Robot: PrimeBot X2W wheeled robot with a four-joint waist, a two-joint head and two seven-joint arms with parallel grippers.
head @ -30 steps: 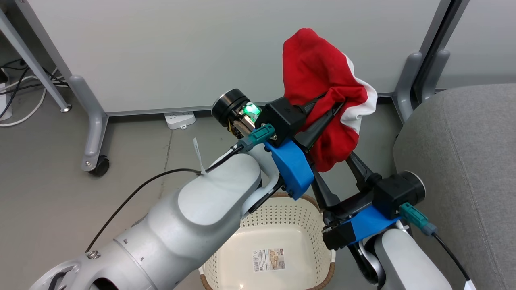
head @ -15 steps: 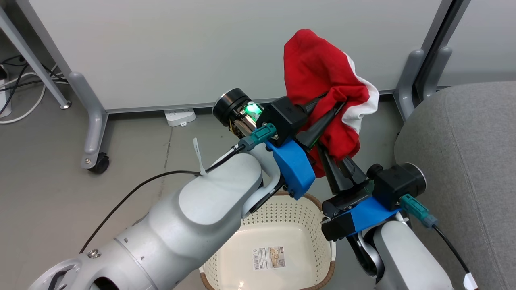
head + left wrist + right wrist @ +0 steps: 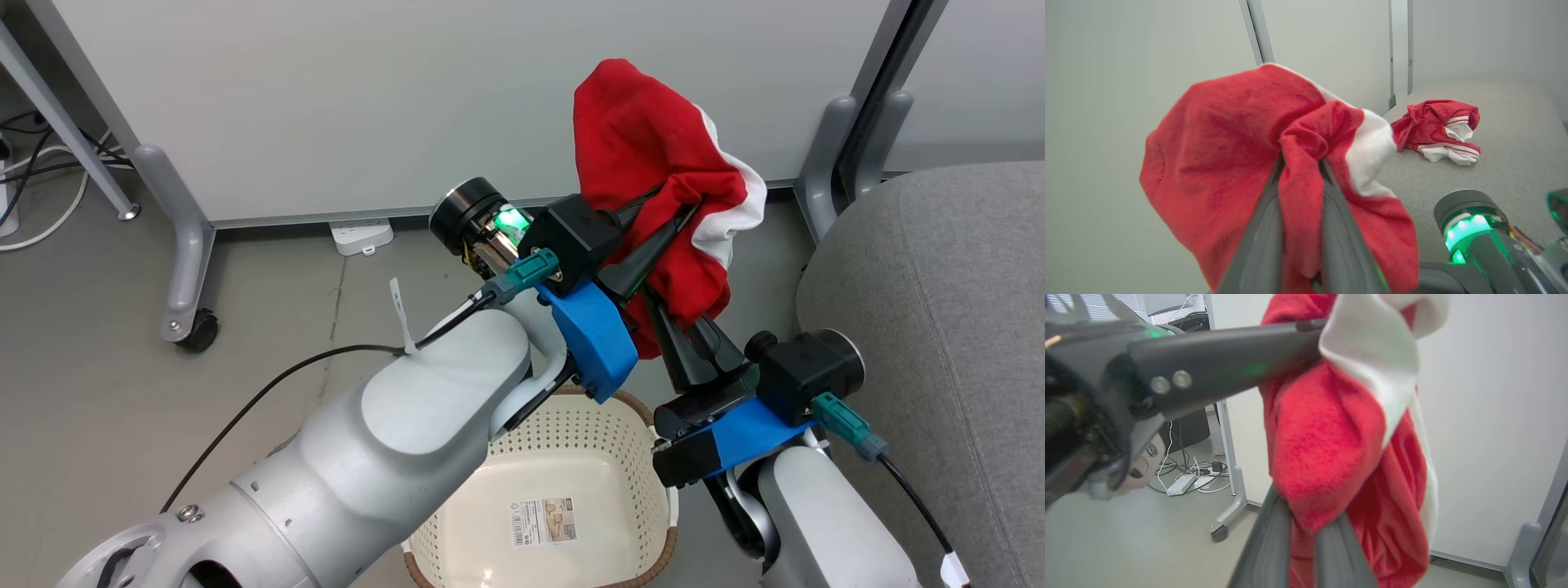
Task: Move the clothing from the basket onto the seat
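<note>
Starting with the biggest thing, the grey seat (image 3: 939, 327) fills the 3 o'clock side of the head view. The basket (image 3: 571, 433) sits on the floor at 6 o'clock, near the seat. Its bottom looks bare but for a paper label (image 3: 545, 523), though an arm hides part of it. A red cloth (image 3: 645, 155) with white trim hangs in the air at 1 o'clock, higher than the basket and off to the side of the seat, touching neither. The left gripper (image 3: 1301, 163) is squeezed tight on a fold of it, and the left wrist view shows the cloth pinched between its two fingers. The right gripper (image 3: 1308, 514) reaches up from 5 o'clock, and its fingers are pressed together on the low end of the same cloth. A second cloth (image 3: 1439, 130), red with stripy white cuffs, lies crumpled on the seat, at 2 o'clock in the left wrist view. I think the job is more than half done. One piece is on the seat and the other is out of the basket. What is left is to carry it over toward 3 o'clock and let go.
</note>
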